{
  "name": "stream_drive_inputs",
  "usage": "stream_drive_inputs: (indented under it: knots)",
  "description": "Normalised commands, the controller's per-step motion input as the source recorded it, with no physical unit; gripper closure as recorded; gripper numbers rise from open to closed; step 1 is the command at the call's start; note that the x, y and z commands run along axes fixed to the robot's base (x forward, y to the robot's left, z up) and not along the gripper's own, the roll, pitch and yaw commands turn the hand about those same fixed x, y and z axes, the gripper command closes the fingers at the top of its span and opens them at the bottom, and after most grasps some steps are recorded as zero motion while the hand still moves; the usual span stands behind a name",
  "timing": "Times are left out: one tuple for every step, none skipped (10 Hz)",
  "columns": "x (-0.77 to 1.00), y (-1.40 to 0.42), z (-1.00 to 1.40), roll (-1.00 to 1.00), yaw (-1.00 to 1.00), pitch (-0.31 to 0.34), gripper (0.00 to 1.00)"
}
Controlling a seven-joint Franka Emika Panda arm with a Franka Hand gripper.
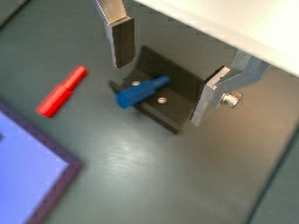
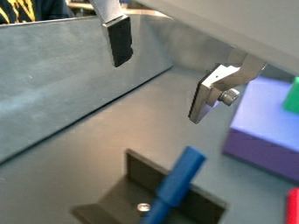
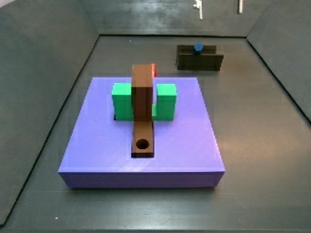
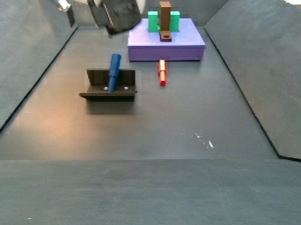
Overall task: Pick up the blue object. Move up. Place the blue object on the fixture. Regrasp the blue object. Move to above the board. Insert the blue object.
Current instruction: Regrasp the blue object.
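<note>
The blue object (image 1: 142,90) is a slender bright-blue peg resting tilted on the dark fixture (image 1: 173,108), one end sticking out over its edge. Both side views show the blue object (image 4: 114,72) leaning on the fixture (image 4: 108,91); from the far side I see the blue object (image 3: 197,48) on top of the fixture (image 3: 201,62). My gripper (image 1: 162,88) hangs open above them with nothing between its fingers (image 2: 119,42). In a side view the gripper (image 3: 220,12) is high over the fixture. The lavender-blue board (image 3: 170,146) lies apart from the fixture.
The board carries a green block (image 3: 122,102) and a long brown bar (image 3: 144,114) with a round hole. A red peg (image 4: 163,72) lies on the floor between fixture and board. Grey walls (image 2: 59,79) enclose the floor.
</note>
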Motion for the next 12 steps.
stream_drive_inputs:
  knots:
    - [0.04,-0.12,0.00,1.00,0.00,-0.120,0.00]
    - [0.00,-0.21,-0.01,1.00,0.07,0.000,0.00]
    - [0.00,-0.18,0.00,1.00,0.06,0.000,0.00]
    - [-0.06,-0.15,0.00,1.00,0.08,0.000,0.00]
    - [-0.12,-0.13,0.00,1.00,0.11,0.020,0.00]
    - [-0.03,-0.19,0.00,1.00,0.21,0.049,0.00]
    - [0.00,-0.17,-0.01,1.00,0.31,0.020,0.00]
    - [-0.02,-0.09,-0.02,1.00,0.39,0.009,0.00]
    - [-0.09,-0.03,-0.05,1.00,0.46,0.020,0.00]
    - [-0.12,0.00,-0.07,1.00,0.49,0.086,0.00]
    - [-0.15,0.00,-0.08,1.00,0.49,0.089,0.00]
    - [-0.16,-0.01,-0.09,1.00,0.48,0.083,0.00]
